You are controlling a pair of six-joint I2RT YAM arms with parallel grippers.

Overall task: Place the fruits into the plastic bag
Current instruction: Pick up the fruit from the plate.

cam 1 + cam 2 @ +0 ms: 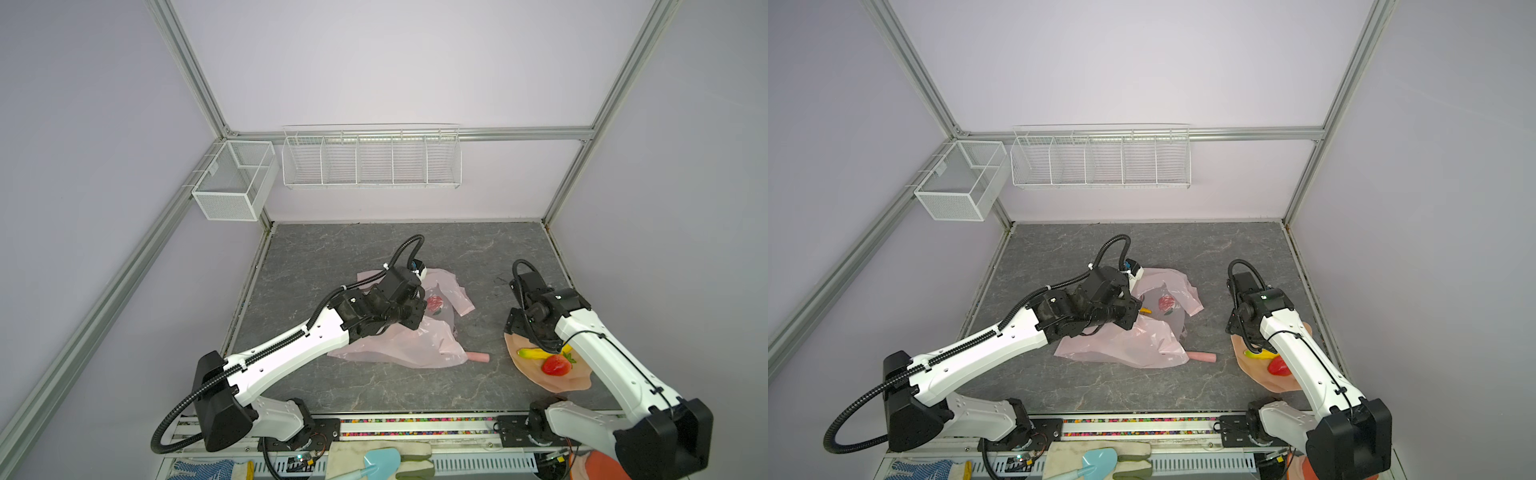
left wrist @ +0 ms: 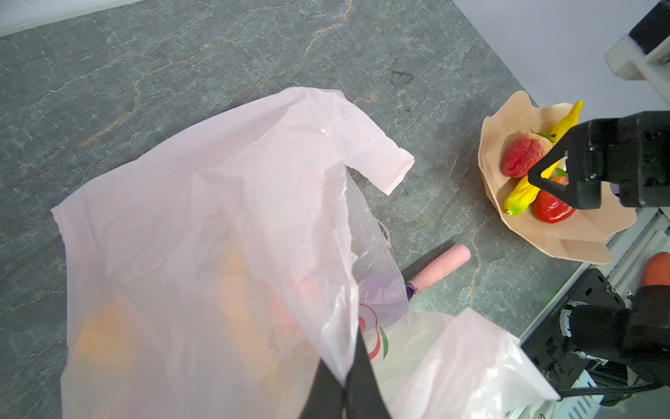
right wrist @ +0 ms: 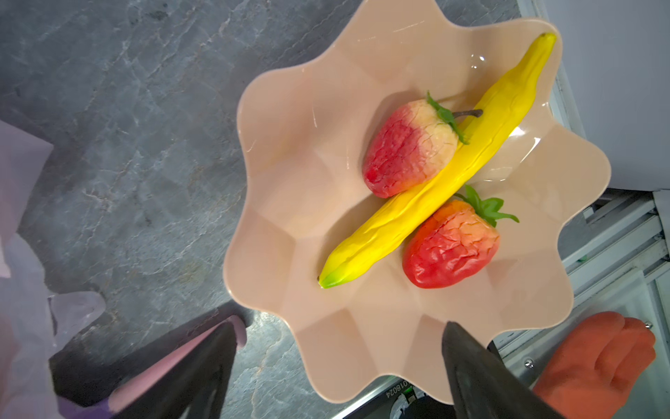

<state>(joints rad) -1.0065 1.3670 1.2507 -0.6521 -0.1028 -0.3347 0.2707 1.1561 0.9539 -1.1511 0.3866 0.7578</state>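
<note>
I'm standing in what is plainly a robotics lab cell: aluminium framing [image 1: 197, 79] is boxing in plain panels [image 1: 395, 62], wire baskets [image 1: 371, 160] are hanging behind, and robot arms [image 1: 282, 349] are reaching out from a bolted rail [image 1: 415, 428].

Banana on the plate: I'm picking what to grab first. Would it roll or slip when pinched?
The banana looks glossy, so it may slip. Long and ridged, lying between a pale-topped strawberry and a redder strawberry, it probably won't roll far. Pinched near one end, it would likely pivot; mid-length seems safer.

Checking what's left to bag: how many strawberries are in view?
2, on the plate: a paler one and a redder one, either side of the banana. The bag may hide more.
</note>
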